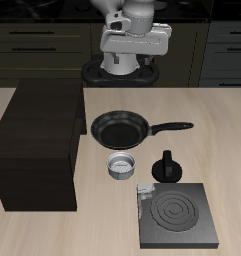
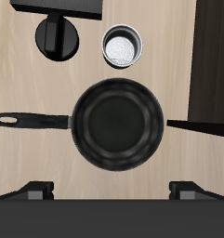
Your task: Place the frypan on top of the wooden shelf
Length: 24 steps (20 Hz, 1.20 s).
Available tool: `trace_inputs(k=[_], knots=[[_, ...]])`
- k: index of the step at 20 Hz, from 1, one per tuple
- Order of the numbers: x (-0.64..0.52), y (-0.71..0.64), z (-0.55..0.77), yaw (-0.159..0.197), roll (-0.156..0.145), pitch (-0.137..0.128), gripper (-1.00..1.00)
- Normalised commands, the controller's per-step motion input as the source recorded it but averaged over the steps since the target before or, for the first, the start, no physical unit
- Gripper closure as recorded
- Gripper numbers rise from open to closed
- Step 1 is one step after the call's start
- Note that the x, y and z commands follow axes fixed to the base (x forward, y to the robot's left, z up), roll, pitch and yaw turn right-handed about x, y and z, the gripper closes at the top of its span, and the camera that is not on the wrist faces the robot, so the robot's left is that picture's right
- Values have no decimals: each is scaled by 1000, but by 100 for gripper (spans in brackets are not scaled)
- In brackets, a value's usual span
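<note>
We see the frypan [image 1: 119,128] on the bench [image 1: 227,150] beside the wooden shelf [image 1: 40,140], a pot [image 1: 122,165] and stove plate [image 1: 175,215] nearer the front, the gripper [image 1: 132,62] poised behind the pan.

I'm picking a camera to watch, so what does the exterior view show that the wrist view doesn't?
Only the exterior view shows the whole wooden shelf, the full stove plate, the robot arm and the drawer cabinets. Both views show the gripper fingertips, spread behind the pan. Both show the frypan, the small metal pot and the black knob.
</note>
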Motion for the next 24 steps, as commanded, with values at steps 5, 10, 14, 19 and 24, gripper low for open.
trace_inputs(k=[5,10,14,19,24], knots=[[-154,123,-272,-20,17,4,-100],[-147,110,-215,-10,5,-16,-100],[-263,114,-250,-28,-2,-27,-100],[-20,21,-272,-45,7,19,-100],[53,-66,-286,-40,-46,-20,-100]])
